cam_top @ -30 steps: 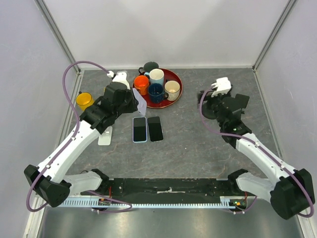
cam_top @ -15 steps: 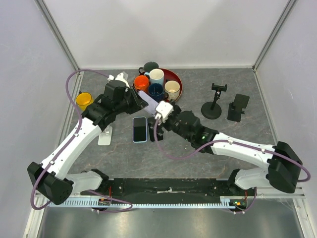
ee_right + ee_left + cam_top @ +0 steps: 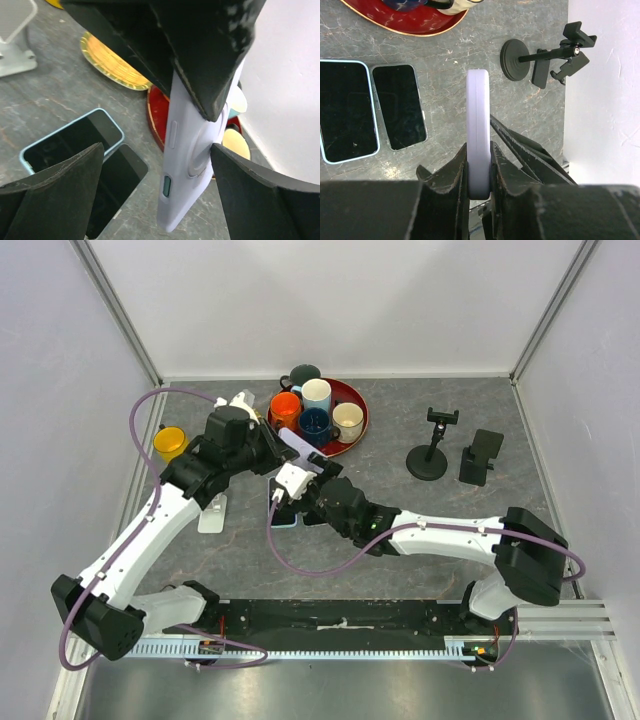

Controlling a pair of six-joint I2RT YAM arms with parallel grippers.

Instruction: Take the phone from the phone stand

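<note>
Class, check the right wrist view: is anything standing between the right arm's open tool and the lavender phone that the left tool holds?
Nothing visible does. The lavender phone hangs in the gap of the open right tool, bare air on both sides; the left tool clamps only its upper end.

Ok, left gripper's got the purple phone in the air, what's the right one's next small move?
Probably close the right gripper gently on the phone's free end. Its open fingers flank that end, while the left gripper clamps the other end, so a squeeze should secure a two-handed hold.
</note>
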